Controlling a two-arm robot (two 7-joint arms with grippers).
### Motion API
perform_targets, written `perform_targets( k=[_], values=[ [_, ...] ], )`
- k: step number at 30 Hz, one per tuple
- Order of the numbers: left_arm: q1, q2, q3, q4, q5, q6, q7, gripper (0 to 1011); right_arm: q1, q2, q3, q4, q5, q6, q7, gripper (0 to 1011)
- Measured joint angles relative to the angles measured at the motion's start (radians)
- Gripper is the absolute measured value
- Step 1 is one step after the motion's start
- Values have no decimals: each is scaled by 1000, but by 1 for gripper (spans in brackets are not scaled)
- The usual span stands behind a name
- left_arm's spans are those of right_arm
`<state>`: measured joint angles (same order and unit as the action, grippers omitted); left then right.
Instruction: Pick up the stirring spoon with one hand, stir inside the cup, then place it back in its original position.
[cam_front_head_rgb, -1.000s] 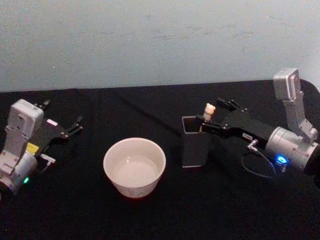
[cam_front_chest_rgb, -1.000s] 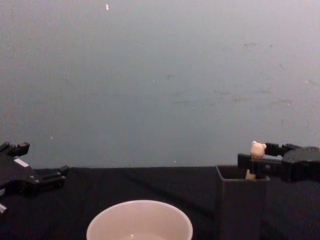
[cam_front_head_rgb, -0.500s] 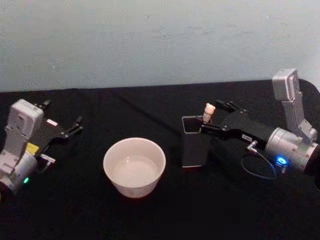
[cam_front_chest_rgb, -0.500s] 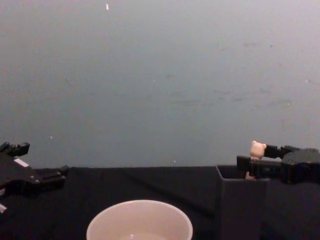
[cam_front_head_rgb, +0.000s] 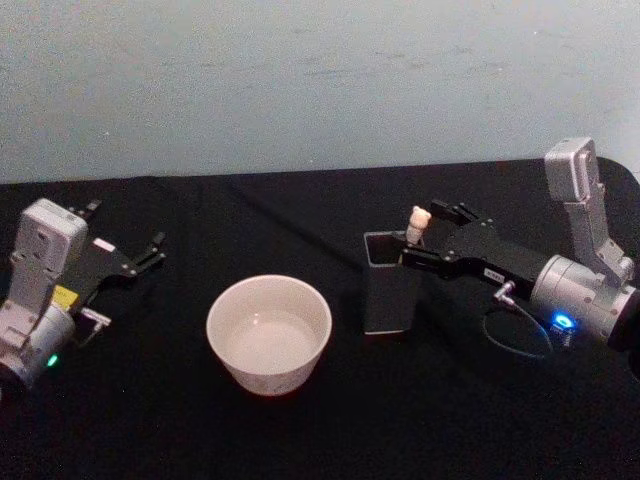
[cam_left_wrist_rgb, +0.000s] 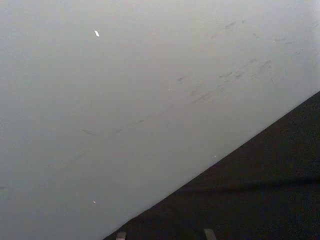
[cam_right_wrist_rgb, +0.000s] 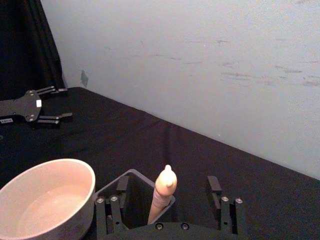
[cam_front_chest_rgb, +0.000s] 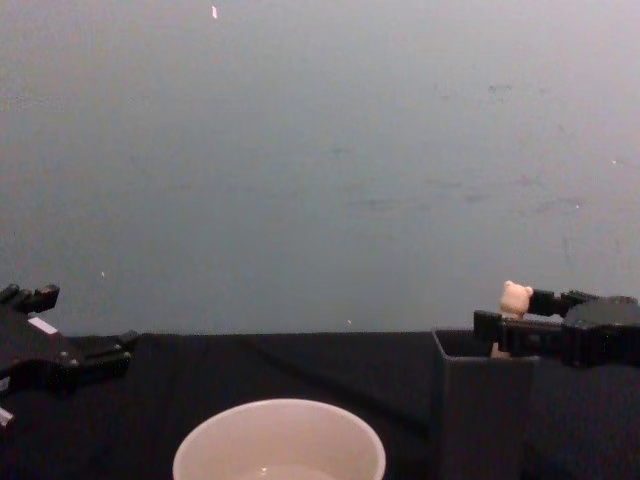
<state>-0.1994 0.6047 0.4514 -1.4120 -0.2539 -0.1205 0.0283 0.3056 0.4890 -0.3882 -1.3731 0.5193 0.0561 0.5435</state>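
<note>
Stirring spoon (cam_front_head_rgb: 419, 222), small, with a beige handle topped by a tiny bear head: it stands where it stood a second ago, in the dark grey square holder (cam_front_head_rgb: 390, 295) on the black-covered table (cam_front_head_rgb: 300, 210), to the right of the wide round cream-white cup (cam_front_head_rgb: 265, 375) and apart from it. I log almost no change over that second. The right gripper (cam_front_head_rgb: 422, 235) remains level with the handle top, perhaps a touch lower in the chest view. Long axis: near upright with a slight lean, bear head up, lower end down inside the holder. The bowl and neck are hidden by the holder walls, so I can vouch for the handle and head alone. In the right wrist view the black fingers (cam_right_wrist_rgb: 116, 197) stand spread, one on each side of the handle, with a gap on both sides and no contact. The left gripper (cam_front_head_rgb: 123, 224) is parked at the table's left edge as before, fingers also spread.
</note>
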Motion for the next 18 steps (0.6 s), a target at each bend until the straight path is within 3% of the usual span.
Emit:
perform_targets(
  k=[4, 18],
  values=[
    [0, 0, 0, 0, 0, 0, 0, 1001, 0, 0, 0, 0, 0, 0, 0, 925],
    [0, 0, 0, 0, 0, 0, 0, 1001, 0, 0, 0, 0, -1, -1, -1, 488]
  ],
)
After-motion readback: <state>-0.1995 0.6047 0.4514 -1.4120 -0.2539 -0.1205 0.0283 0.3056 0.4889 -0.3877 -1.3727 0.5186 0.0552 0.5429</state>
